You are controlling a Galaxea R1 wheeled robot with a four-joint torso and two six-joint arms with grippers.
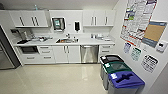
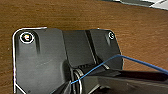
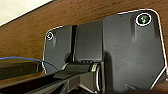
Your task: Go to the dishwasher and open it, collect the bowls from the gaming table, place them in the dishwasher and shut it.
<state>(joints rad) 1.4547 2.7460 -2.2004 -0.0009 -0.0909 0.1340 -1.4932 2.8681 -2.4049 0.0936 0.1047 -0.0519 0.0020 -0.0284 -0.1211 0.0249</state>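
- End effector state on either arm I cannot tell; both wrist views give me brown wood grain behind the robot's dark plate.
- White tabletop spans the far wall, sink in its middle.
- Three bins line the right wall.
- Dishwasher sits closed under the tabletop, right of the sink.
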